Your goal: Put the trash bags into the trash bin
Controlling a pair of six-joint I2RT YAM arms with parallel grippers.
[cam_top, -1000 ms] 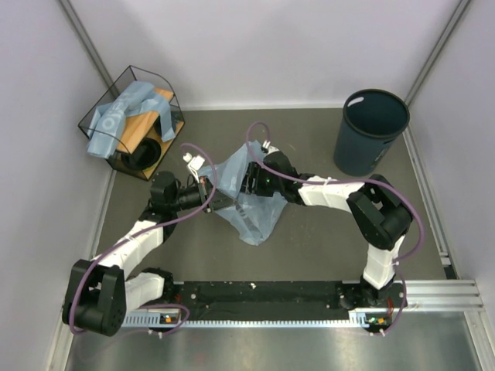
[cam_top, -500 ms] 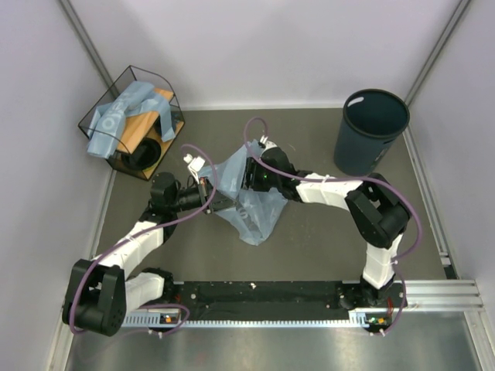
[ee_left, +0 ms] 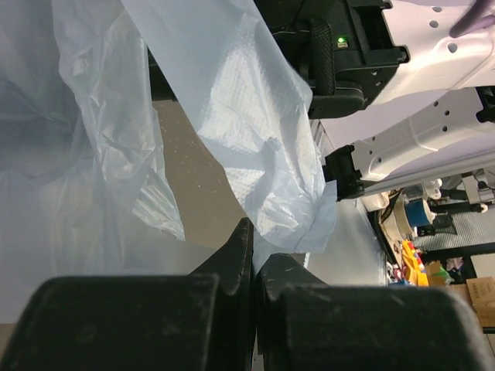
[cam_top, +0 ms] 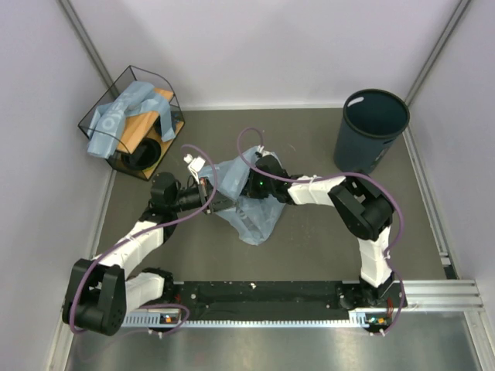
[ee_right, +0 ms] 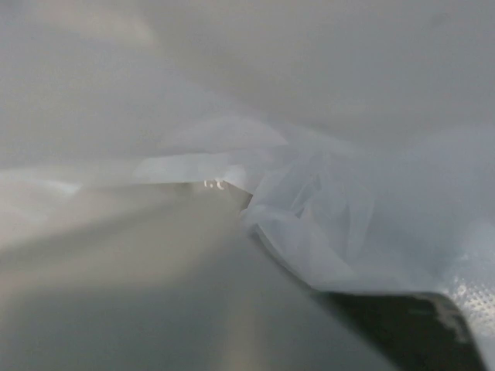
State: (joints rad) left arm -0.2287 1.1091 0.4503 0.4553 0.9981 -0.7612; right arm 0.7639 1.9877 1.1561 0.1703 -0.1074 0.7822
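Grey table (cam_top: 309, 239) fills the floor of a booth closed in by pale lilac walls (cam_top: 263, 46). The bin (cam_top: 357, 154) stands upright at the far right corner, its mouth open to the camera, well apart from both arms. At the far left corner sits a black wire basket (cam_top: 144, 130) with a wooden base, and folded bags (cam_top: 116, 116) lie across its top.

Mid-table, between the two arms, a bag (cam_top: 255, 212) is spread out as a crumpled, translucent light-blue sheet. Part of it is raised between the grippers and the rest trails down onto the table toward the near side.

The left gripper (cam_top: 219, 202) reaches in from the left. Its wrist view shows its jaws (ee_left: 254, 243) pressed together, with an edge of the film (ee_left: 247, 131) pinched at the tips and rising from them.

The right gripper (cam_top: 246, 184) comes in from the right and is buried in the upper folds of the bag. Its wrist view is almost wholly covered by blurred film (ee_right: 325, 224). Only one dark finger (ee_right: 402, 328) shows at the lower right, with film lying against it. These jaws are closed, but I cannot tell whether they hold the sheet.
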